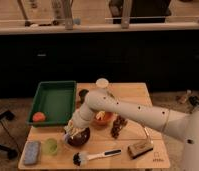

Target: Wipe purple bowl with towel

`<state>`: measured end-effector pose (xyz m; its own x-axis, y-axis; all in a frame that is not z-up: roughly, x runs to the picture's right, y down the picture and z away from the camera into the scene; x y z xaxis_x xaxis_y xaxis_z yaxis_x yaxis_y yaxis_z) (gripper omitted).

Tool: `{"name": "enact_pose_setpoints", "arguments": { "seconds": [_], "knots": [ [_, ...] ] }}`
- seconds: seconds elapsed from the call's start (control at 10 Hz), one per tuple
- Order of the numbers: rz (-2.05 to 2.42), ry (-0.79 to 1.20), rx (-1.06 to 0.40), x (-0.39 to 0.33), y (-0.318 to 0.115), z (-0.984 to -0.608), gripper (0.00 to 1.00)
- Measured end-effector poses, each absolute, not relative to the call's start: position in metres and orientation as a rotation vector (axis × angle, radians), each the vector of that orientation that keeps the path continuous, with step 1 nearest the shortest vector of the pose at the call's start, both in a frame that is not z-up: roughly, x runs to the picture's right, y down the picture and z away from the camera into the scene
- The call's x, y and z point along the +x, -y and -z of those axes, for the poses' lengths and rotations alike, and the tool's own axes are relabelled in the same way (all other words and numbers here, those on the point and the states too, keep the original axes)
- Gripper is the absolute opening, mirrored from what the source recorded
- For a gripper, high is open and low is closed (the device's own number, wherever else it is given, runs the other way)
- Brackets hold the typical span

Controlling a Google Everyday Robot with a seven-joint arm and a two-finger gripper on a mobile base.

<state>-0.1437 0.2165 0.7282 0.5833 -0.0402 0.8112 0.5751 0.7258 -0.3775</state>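
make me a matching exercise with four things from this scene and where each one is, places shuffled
Things
1. gripper
2. blue sponge
3. orange round thing
4. dish brush

Places
a. inside the green tray, near its front left corner
b. at the front left corner of the table
c. down at the purple bowl
d. lying along the table's front edge, near the middle

Pairs: 1-c, 2-b, 3-a, 4-d

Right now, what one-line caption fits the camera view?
Gripper over the purple bowl on the wooden table, green tray beside it, brush nearer the camera.
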Motion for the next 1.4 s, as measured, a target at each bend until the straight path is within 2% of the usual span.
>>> {"name": "enact_pose_setpoints", "arguments": {
  "seconds": [0.5,1.4],
  "knots": [
    [0.386,0.846,-0.697,-0.141,-0.226,-0.736,0.01],
    [0.341,0.818,-0.680,-0.122,-0.206,-0.758,0.01]
  ]
}}
